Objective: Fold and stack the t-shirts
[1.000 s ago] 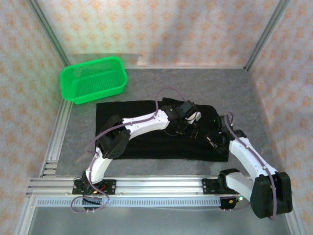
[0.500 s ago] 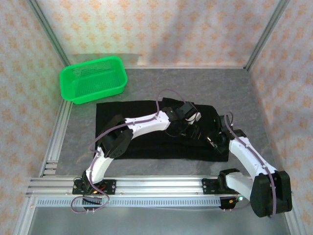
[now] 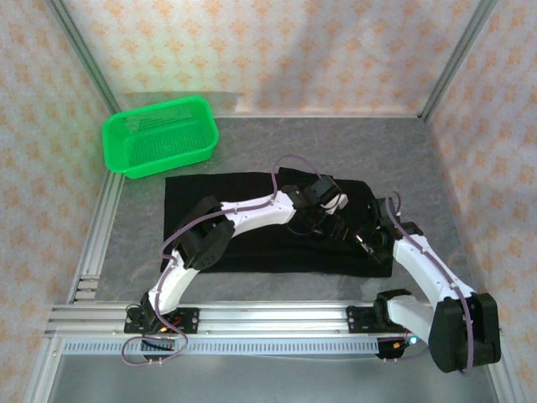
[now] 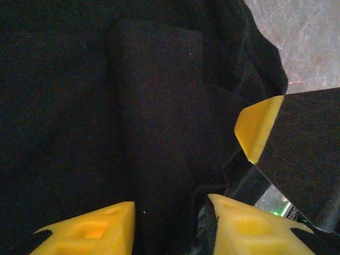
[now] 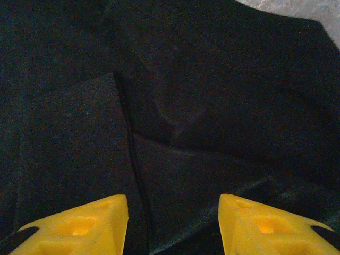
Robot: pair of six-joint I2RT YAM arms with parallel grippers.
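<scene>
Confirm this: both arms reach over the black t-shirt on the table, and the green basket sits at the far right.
Not quite: the green basket sits at the far left, as the top external view shows. Both arms do reach over the black t-shirt on the table.

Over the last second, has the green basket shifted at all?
No. The green basket sits in the same spot beside the left frame post, beyond the t-shirt.
</scene>
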